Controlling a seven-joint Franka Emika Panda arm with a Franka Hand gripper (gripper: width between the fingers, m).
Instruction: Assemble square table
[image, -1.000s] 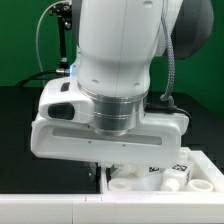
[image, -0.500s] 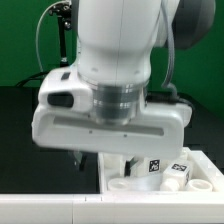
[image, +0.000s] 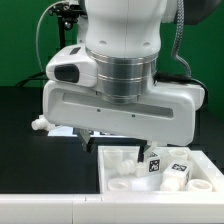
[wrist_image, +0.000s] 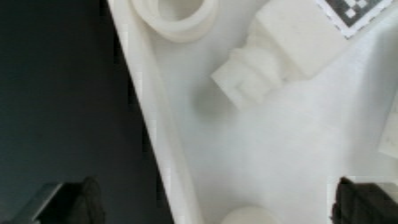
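A white robot arm fills the exterior view, its hand (wrist_image: 217, 200) low over a black tabletop (image: 20, 150). The two dark fingers (wrist_image: 71, 203) are spread wide apart and grip nothing. Beneath them lies the white square panel (image: 108, 178) with its raised rim, by the tabletop's edge nearest the exterior camera, toward the exterior view's right. One finger is over bare tabletop, the other over the panel. Stubby white legs (image: 155, 166) with black-and-white tags rest on the panel. A round corner socket (wrist_image: 178, 15) is visible. A long white bar (image: 40, 208) lies along that same edge
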